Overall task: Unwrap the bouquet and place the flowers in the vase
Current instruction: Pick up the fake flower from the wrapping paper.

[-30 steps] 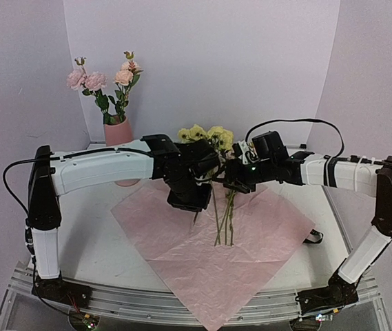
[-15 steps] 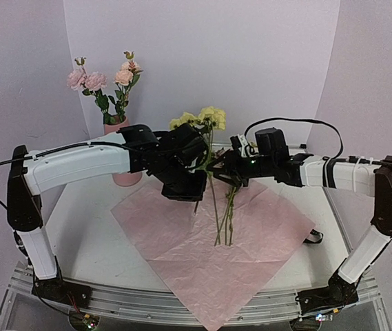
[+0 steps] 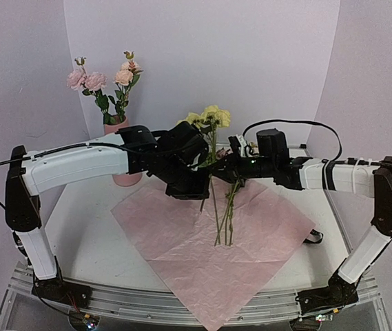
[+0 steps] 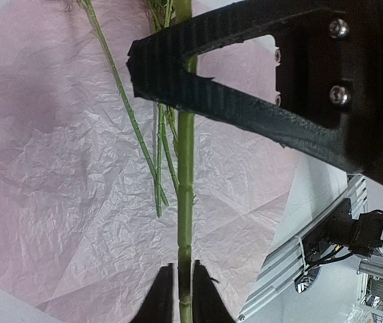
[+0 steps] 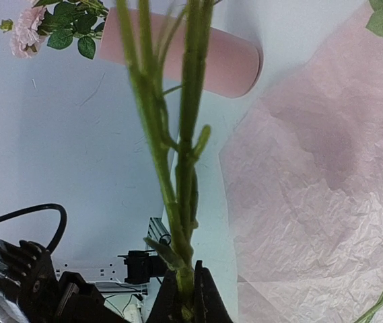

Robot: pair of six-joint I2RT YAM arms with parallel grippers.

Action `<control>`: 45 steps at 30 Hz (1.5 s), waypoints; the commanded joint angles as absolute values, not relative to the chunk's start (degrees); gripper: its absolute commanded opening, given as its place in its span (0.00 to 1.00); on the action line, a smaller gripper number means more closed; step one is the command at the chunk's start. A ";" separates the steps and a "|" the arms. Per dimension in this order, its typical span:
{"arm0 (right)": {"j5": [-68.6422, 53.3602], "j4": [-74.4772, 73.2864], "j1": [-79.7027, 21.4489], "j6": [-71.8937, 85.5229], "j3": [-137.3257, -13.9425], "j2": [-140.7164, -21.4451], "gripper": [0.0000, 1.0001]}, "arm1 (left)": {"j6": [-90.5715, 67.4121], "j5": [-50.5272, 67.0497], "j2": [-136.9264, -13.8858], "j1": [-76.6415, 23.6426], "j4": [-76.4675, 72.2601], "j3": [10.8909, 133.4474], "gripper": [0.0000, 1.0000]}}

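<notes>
- Above the table's middle, the left gripper (image 4: 183,296) pinches one green stem, and the right gripper (image 5: 184,299) clamps several just beside it, likely to share the load.
- The yellow flowers (image 3: 213,117) stand upright over the pink paper (image 3: 251,234).
- The vase (image 3: 116,129) stands back-left, well apart, holding pink roses (image 3: 96,81).

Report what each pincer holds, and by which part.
Both hold the yellow flowers by their green stems: the left pincer on one stem, the right pincer on a cluster of stems.

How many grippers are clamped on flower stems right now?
2. The left gripper pinches a single stem; the right gripper pinches a bundle of stems. Both grips show clearly in the wrist views.
</notes>
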State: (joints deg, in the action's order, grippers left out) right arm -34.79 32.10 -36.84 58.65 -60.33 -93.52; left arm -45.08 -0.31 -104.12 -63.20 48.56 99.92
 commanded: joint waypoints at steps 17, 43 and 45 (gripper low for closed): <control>-39.08 29.99 -36.66 48.03 -59.19 -86.92 0.00 | -51.74 1.32 -97.18 -55.31 27.70 97.95 0.90; -42.87 29.95 -36.74 46.58 -60.03 -87.28 0.00 | -54.79 19.26 -108.77 -45.38 16.62 106.98 0.66; -42.97 29.92 -36.74 46.49 -59.99 -87.36 0.00 | -54.76 19.78 -109.32 -45.03 16.61 107.54 0.62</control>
